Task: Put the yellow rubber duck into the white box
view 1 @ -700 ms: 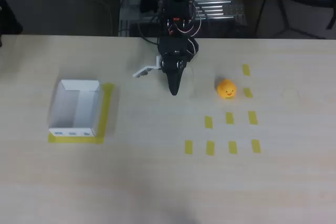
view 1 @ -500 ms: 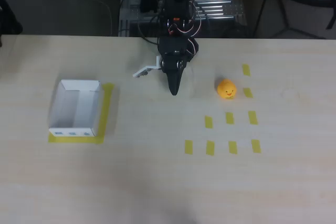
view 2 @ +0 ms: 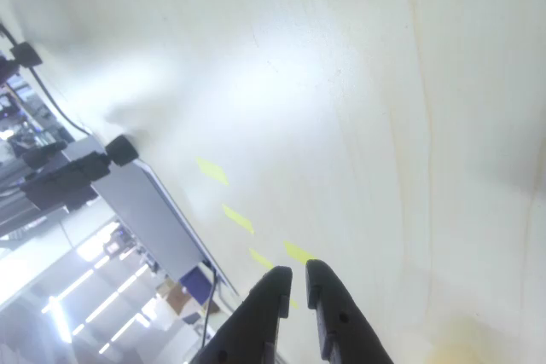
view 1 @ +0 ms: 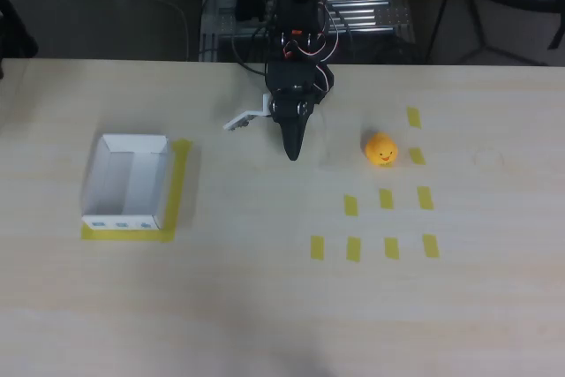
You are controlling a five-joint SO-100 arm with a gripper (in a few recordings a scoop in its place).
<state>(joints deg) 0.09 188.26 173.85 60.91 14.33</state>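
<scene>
In the overhead view we see the black arm (view 1: pixel 296 50) coming in from top centre, w/ its pincer (view 1: pixel 291 149) pointing down-frame over the pale wood worktop (view 1: pixel 265 306), just above mid-frame. In the wrist view the pincer (view 2: pixel 292 283) sits at bottom centre, the two dark fingers (view 2: pixel 328 313) nearly together w/ only a thin slit between the tips and nothing clamped. The yellow rubber duck (view 1: pixel 381 148) sits on the worktop right of centre in the overhead view, to the right of the pincer and apart from it, its small face turned down-frame. Just beside the duck on the right is one of the yellow tape strips (view 1: pixel 416 155); more strips lie below it in 2 rows, and a few show in the wrist view near the fingertips (view 2: pixel 239 218). The white box (view 1: pixel 127 182) is at mid-left of the overhead frame, well apart from duck and pincer, open side up, blue-green marks on its lower outer wall. It rests on a yellow tape rectangle (view 1: pixel 179 184) showing along its right and bottom edges. A small white plate (view 1: pixel 243 119) sticks out left of the pincer.
</scene>
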